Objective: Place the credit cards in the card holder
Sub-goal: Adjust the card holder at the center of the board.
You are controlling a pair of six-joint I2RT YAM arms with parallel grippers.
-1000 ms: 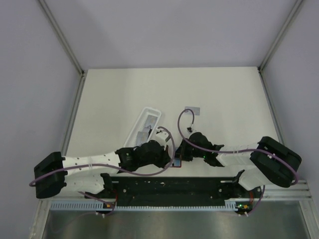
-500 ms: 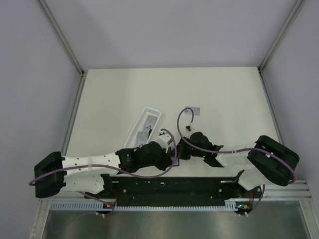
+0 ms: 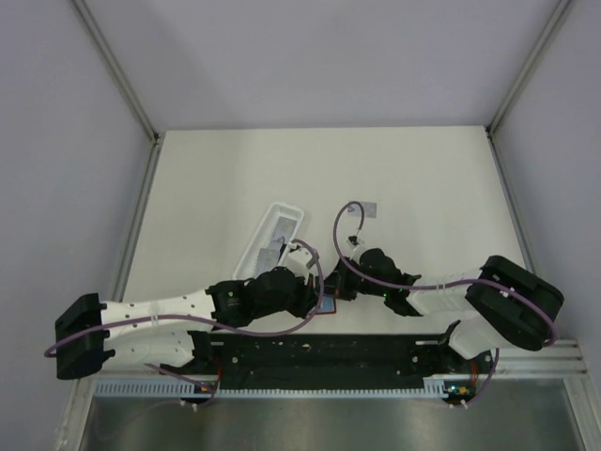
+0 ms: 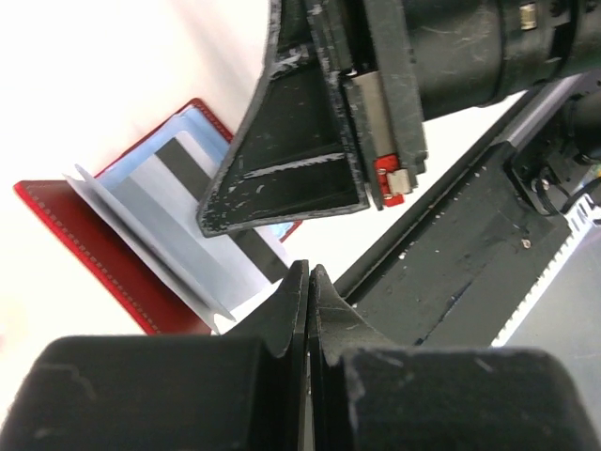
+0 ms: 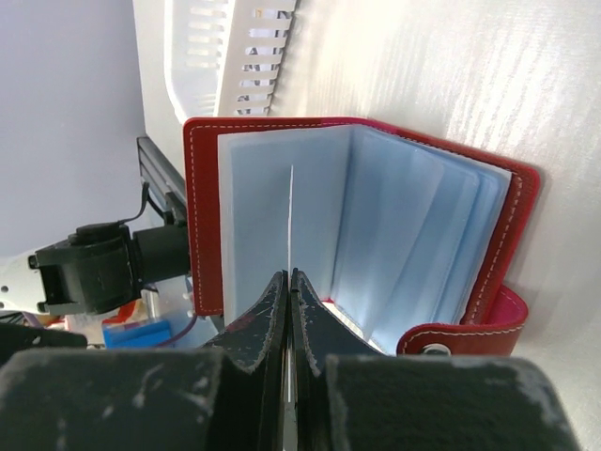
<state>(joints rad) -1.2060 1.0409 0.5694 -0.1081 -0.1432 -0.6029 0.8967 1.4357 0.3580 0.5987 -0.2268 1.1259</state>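
The card holder (image 5: 202, 216) lay open at the counter's (image 3: 423, 188) near edge. The right gripper (image 5: 289, 278) was pinched shut on a credit card. The left gripper (image 4: 309, 274) was fully closed beside a pocketed credit card (image 4: 174, 174); whether it held the card was unclear.

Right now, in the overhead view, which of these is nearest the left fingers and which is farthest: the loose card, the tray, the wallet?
1. Wallet: right at the left fingers, by the table's near edge.
2. Tray: just behind them, slightly left.
3. Loose card: farther back, off to the right.
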